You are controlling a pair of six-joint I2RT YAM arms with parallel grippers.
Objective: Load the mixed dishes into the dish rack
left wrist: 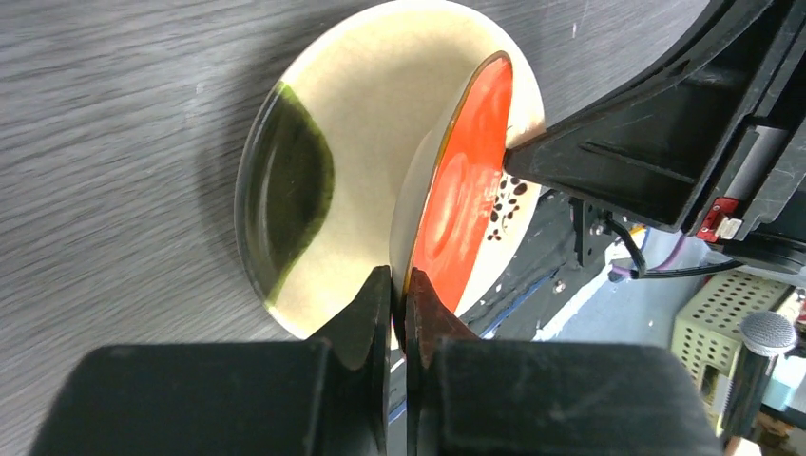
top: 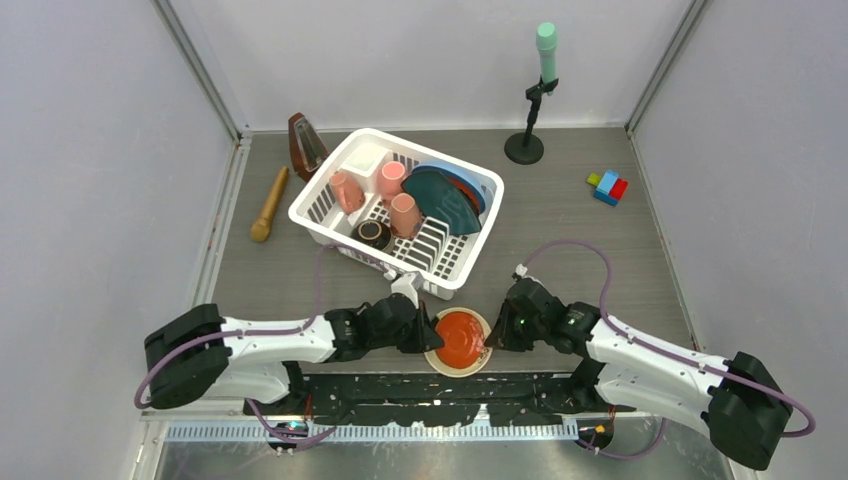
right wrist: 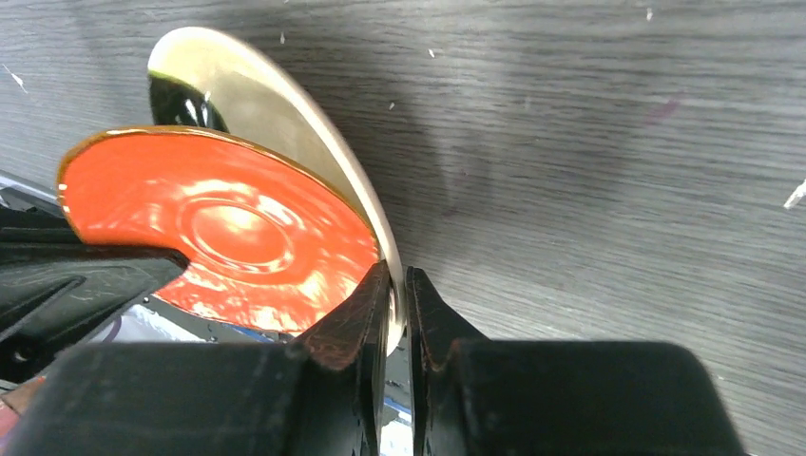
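At the table's near edge the red saucer (top: 462,338) lies on the cream saucer (top: 437,360), between both grippers. My left gripper (top: 424,334) is shut on the red saucer's (left wrist: 466,190) rim, which stands tilted up off the cream saucer (left wrist: 380,123); the gripper's tips (left wrist: 399,285) pinch its edge. My right gripper (top: 492,335) is shut on the cream saucer's (right wrist: 285,104) rim (right wrist: 399,285), with the red saucer (right wrist: 228,237) just left of its fingers. The dish rack (top: 470,265) behind holds pink mugs (top: 392,178), a brown bowl (top: 372,234), a dark teal plate (top: 445,200) and a light blue plate (top: 472,186).
A brown metronome (top: 305,145) and a wooden pestle (top: 270,203) sit left of the rack. A black stand with a green top (top: 530,120) rises at the back right. Coloured toy blocks (top: 608,186) lie to the right. The table's front edge runs just below the saucers.
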